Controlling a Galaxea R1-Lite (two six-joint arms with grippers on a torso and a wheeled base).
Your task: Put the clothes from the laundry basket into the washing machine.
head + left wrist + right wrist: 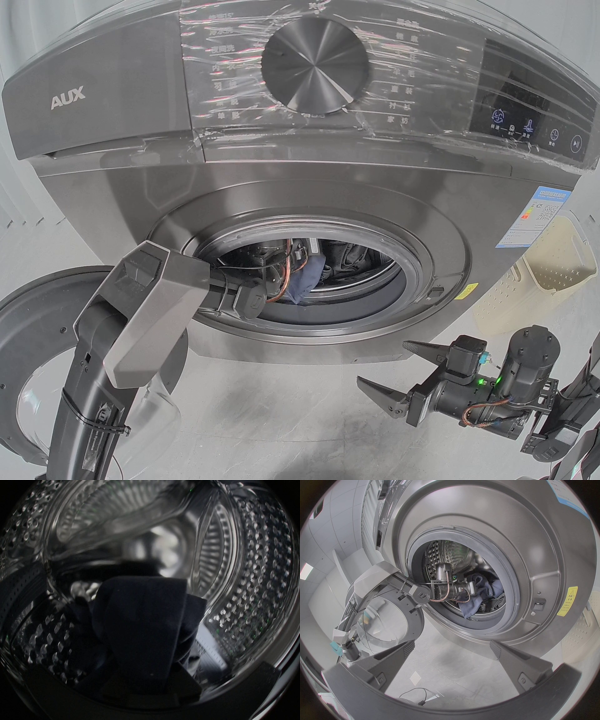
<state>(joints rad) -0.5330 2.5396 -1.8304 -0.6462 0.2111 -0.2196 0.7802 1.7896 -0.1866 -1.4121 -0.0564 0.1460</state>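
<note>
A light grey floor (281, 406) with a faint sheen is seen under a grey front-loading washing machine (300, 187); pale walls are seen behind it. The round door (37, 325) is swung fully open on the robot's left. A cream perforated laundry basket (550, 275) is stood just beside the machine on the robot's right.

The control panel, with its metal dial (314, 64) and dark display (531, 119), is covered by clear film. A white logo (67, 97) is printed on the drawer front, a blue-edged energy label (534, 215) is stuck to the front panel, and a yellow warning sticker (467, 290) is placed near the door latch.

The left gripper (467, 588) is reached inside the drum, against a dark blue garment (475, 602) that lies at the drum's mouth; it is clenched on the cloth. The right gripper (384, 362) is held released above the floor, in front of the machine.
</note>
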